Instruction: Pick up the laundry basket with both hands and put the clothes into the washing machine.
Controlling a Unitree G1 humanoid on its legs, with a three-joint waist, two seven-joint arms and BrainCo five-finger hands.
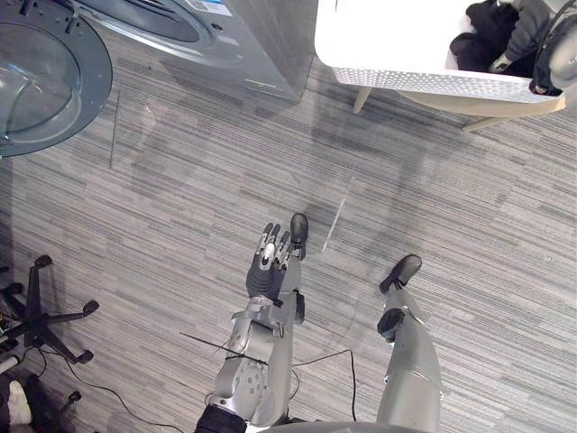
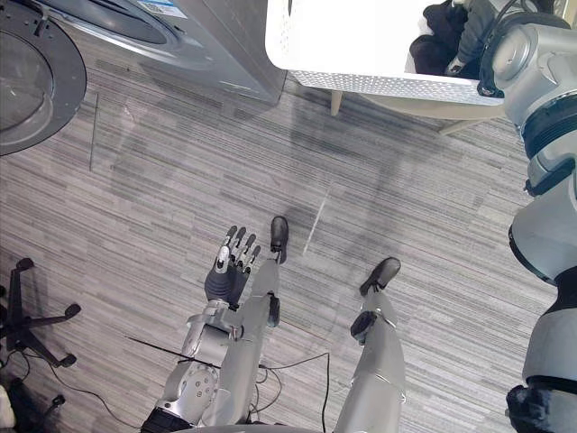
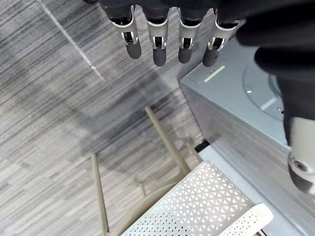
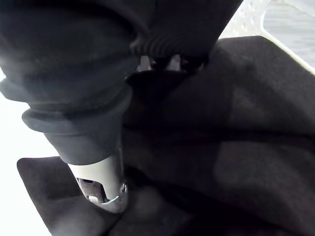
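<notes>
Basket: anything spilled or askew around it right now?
Nothing stands out: the basket sits on its stand, dark clothes inside it, none on the floor. The right hand is among the clothes.

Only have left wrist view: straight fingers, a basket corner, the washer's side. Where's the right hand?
Observer: The right hand is down inside the laundry basket, pressed among dark clothes.
Operator: Washer door open?
Observer: Yes. The round door is swung wide open, to the left of the washing machine.
Operator: Left hand near the basket?
Observer: No. The left hand hangs over the floor, well apart from the basket, holding nothing.
</notes>
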